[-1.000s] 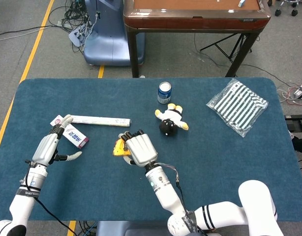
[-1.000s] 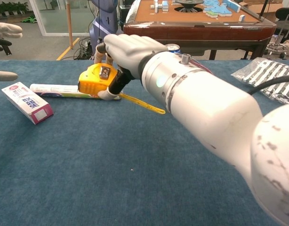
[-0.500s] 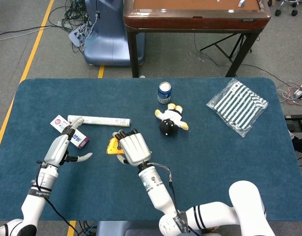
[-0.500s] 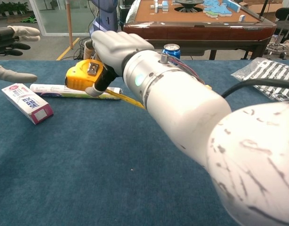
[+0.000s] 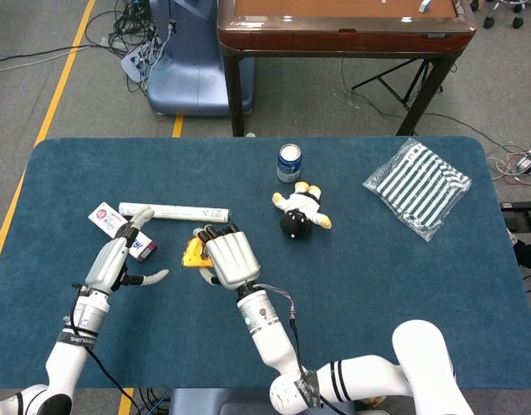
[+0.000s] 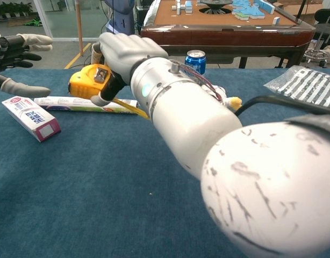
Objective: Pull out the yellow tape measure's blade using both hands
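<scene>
The yellow tape measure (image 6: 87,81) is lifted off the blue table, gripped from the side by my right hand (image 6: 120,52). In the head view only its yellow edge (image 5: 192,252) shows beside my right hand (image 5: 228,258). A short length of yellow strap (image 6: 128,107) hangs out below the case toward the right. My left hand (image 6: 17,51) is open at the left edge, fingers spread, a short way from the tape measure and not touching it. From above, my left hand (image 5: 118,257) hovers over the small box.
A white and purple box (image 6: 29,116) and a long white tube (image 6: 68,103) lie at the left. A blue can (image 5: 289,162), a plush toy (image 5: 301,211) and a striped bag (image 5: 418,188) sit further back and right.
My right hand carried the tape measure to the left, toward my left hand. My left hand moved right and inward, closing the gap.
</scene>
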